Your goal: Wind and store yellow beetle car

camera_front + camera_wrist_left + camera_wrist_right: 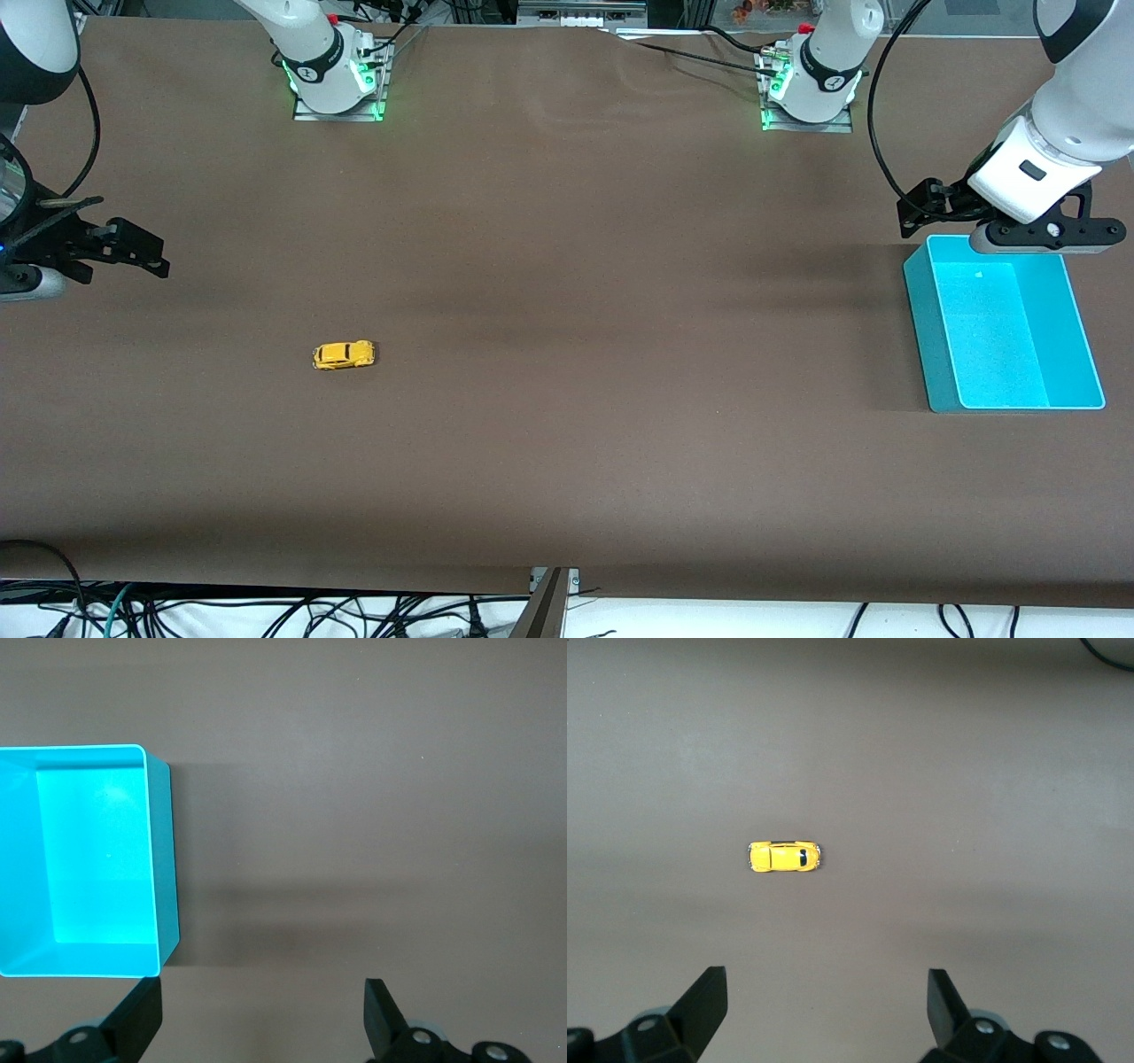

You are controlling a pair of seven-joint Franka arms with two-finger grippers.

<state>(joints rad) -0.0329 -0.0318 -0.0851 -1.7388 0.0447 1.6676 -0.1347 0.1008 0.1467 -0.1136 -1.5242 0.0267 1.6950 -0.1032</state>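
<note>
On the table (567, 461), one yellow beetle car (344, 355), one cyan bin (921, 328); left tool (261, 1019) and right tool (827, 1010) both wide, empty.

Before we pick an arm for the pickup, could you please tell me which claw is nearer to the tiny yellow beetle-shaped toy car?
Right. The right claw hangs open toward the tiny yellow beetle-shaped toy car's end of the table; the left claw, open, hangs by the cyan plastic bin at the left arm's end.

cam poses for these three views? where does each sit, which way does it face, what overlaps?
Front: high across the table, facing both arm bases; shows both arms, yellow beetle car, cyan bin.
Left wrist: looks down past the open left gripper at the bin and table.
Right wrist: looks down past the open right gripper at the car.
Shared: front and left wrist, the bin; front and right wrist, the car.
</note>
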